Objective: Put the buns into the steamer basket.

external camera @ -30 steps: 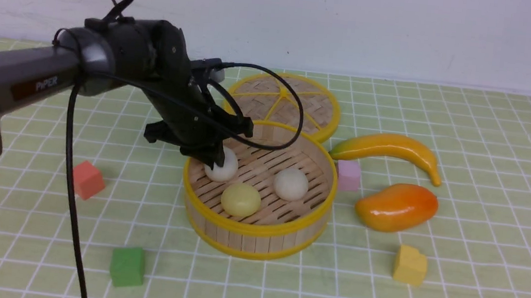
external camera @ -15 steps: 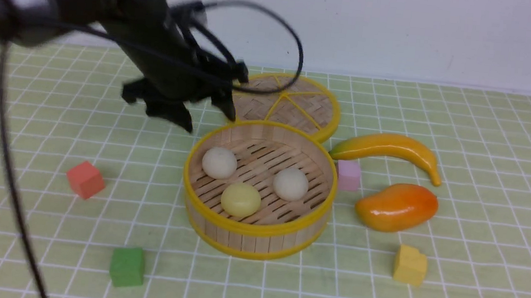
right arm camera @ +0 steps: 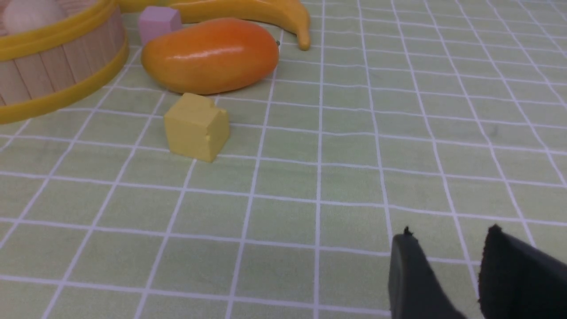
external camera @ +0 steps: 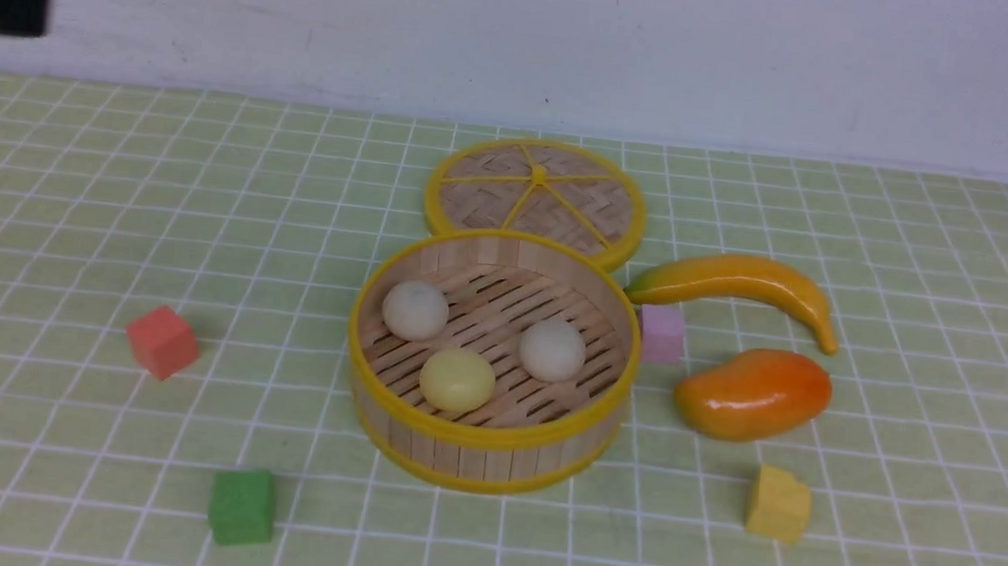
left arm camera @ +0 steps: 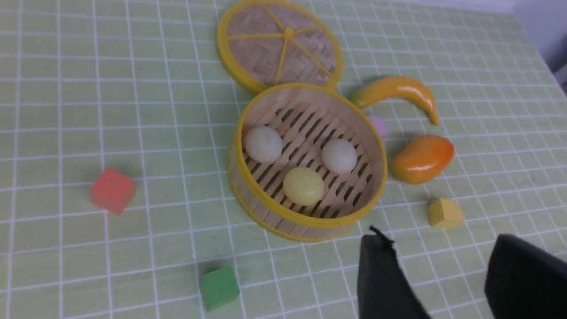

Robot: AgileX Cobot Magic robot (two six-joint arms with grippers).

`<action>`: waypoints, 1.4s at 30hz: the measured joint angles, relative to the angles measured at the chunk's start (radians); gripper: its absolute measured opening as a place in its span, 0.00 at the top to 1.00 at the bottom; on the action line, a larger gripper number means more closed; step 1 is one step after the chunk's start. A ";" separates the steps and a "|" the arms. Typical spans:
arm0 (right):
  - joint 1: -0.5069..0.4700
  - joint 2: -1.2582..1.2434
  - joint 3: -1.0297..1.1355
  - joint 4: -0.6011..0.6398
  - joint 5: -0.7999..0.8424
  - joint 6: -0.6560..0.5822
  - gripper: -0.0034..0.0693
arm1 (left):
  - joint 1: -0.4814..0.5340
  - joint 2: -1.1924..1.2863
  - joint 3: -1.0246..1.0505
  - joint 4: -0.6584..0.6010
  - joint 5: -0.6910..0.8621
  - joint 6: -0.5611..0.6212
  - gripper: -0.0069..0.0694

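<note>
We saw the steamer basket point(external camera: 485, 438) standing upright near the middle of the green checked cloth point(external camera: 58, 212), a deep round bamboo tub with a wall of upright wooden strips, yellow rims and a slatted floor. Inside it lay all three buns, smooth round balls set apart from one another: an off-white bun point(external camera: 415, 310) toward the left, another off-white bun point(external camera: 552, 350) toward the right, and a pale yellow bun point(external camera: 457, 379) nearest us. Our left gripper point(left arm camera: 436, 248) hung above the cloth, jaws parted and empty. Our right gripper point(right arm camera: 447, 241) showed jaws slightly apart, gripping nothing.
</note>
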 joint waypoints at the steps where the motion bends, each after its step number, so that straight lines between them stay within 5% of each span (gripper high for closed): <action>1: 0.000 0.000 0.000 0.000 0.000 0.000 0.62 | 0.000 -0.062 0.060 0.008 -0.024 0.000 0.57; 8: 0.000 0.000 0.000 0.000 0.000 0.000 0.62 | 0.000 -0.504 0.448 0.064 -0.166 -0.032 0.90; 10: 0.000 0.000 0.000 0.000 0.000 0.000 0.62 | 0.000 -0.574 0.548 0.053 -0.169 -0.042 0.93; 18: 0.000 0.000 0.000 0.000 0.000 0.000 0.62 | 0.000 -0.736 0.843 -0.160 -0.278 -0.050 0.93; 33: 0.000 0.000 0.000 0.000 0.000 0.000 0.62 | 0.000 -0.742 0.898 -0.190 -0.367 -0.053 0.93; 42: 0.000 0.000 0.000 0.000 0.000 0.000 0.62 | 0.000 -0.742 0.947 0.086 -0.513 -0.105 0.93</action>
